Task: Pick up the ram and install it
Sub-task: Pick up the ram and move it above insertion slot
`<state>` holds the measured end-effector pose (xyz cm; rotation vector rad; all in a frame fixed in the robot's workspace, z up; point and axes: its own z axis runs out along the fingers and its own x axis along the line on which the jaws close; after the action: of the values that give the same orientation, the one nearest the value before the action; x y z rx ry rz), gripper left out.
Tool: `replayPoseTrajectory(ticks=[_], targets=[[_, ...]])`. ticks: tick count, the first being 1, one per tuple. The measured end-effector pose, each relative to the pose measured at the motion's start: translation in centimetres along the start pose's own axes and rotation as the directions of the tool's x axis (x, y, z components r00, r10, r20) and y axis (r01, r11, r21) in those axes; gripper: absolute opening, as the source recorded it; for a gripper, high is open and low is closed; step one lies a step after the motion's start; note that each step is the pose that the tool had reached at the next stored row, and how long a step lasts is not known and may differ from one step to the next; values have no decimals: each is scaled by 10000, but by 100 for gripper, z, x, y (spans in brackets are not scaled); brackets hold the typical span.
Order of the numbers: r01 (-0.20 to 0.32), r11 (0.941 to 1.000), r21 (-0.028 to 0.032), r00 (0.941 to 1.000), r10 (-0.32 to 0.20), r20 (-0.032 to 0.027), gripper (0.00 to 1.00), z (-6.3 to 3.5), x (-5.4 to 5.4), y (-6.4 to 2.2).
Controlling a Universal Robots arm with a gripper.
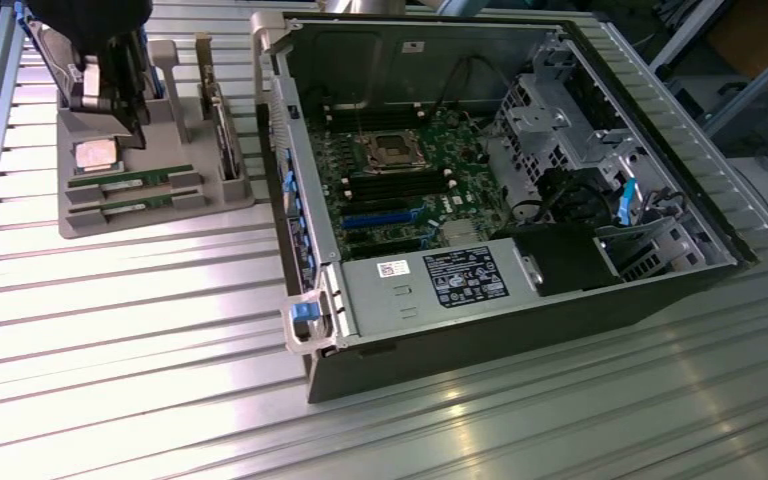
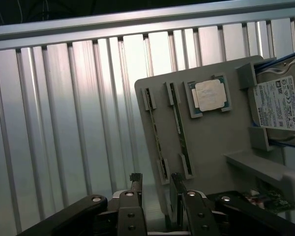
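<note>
My gripper (image 2: 155,189) hangs over the gray tray (image 2: 211,147), fingers (image 2: 133,183) released and spread, nothing between them. The ram (image 2: 156,132) stands on edge in the tray's outer slot with its top bare. A second stick (image 2: 181,129) is just beside it, then the square processor (image 2: 210,94). A hard drive (image 2: 280,105) stands at the tray's corner, close by my arm. An upright card (image 1: 217,115) lines the tray side facing the open computer case (image 1: 491,180). The case sits on the exterior view's right, apart from the tray, with its motherboard (image 1: 398,185) exposed. Everything rests on a slatted metal table (image 1: 157,340).
</note>
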<state>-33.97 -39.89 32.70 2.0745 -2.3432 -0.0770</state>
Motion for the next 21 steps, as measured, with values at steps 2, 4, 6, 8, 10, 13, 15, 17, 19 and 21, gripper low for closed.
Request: replayPoseTrajectory(ticks=[2, 4, 6, 8, 10, 13, 15, 17, 19, 21], targets=[[0, 10000, 0, 10000, 0, 0, 36, 14, 0, -1], [0, 10000, 0, 10000, 0, 0, 36, 35, 1, -2], [0, 10000, 0, 10000, 0, 0, 36, 50, 1, -2], [0, 10000, 0, 10000, 0, 1, 36, 67, 2, -3], [0, 10000, 0, 10000, 0, 0, 36, 78, 2, -3], [2, 10000, 0, 10000, -2, 0, 36, 102, 3, -4], [9, 10000, 0, 10000, -9, -1, 36, 128, 3, -6], [16, 10000, 0, 10000, -16, 0, 36, 152, 4, -7], [20, 10000, 0, 10000, -20, -1, 36, 172, 4, -8], [24, 10000, 0, 10000, -24, -1, 36, 195, 5, -9]])
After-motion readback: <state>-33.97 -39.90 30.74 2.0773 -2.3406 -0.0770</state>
